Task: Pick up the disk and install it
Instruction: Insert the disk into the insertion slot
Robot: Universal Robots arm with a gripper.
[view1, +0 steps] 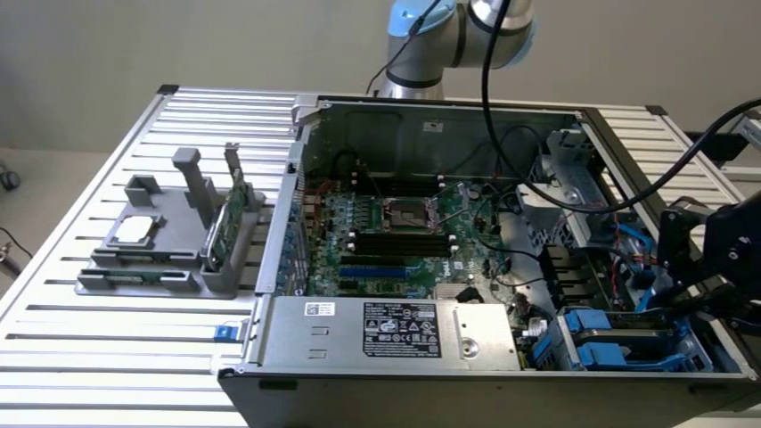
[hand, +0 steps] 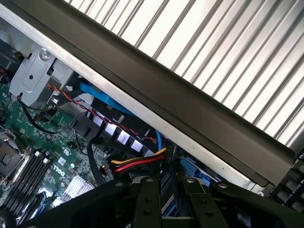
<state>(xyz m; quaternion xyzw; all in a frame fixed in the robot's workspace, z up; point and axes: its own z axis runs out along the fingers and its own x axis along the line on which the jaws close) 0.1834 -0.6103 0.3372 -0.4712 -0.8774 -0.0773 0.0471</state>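
Observation:
My black gripper (view1: 704, 287) hangs over the drive bays at the exterior view's right end of the open computer case (view1: 416, 134). In the wrist view the gripper (hand: 172, 209) has its two dark fingers (hand: 147, 204) close together. A narrow blue-and-white edge, the disk (hand: 166, 203) in its blue carrier frame, shows below, between them. The gripper holds nothing. Below it lie blue drive carriers (view1: 601, 343) in the bay.
A grey holder (view1: 155, 267) on the slatted table carries a small silver chip (view1: 137, 229) and a green card with a bracket (view1: 234, 209). Black cables (view1: 559, 192) loop over the case. Red and yellow wires (hand: 137, 164) and the case wall (hand: 190, 114) run close to the gripper.

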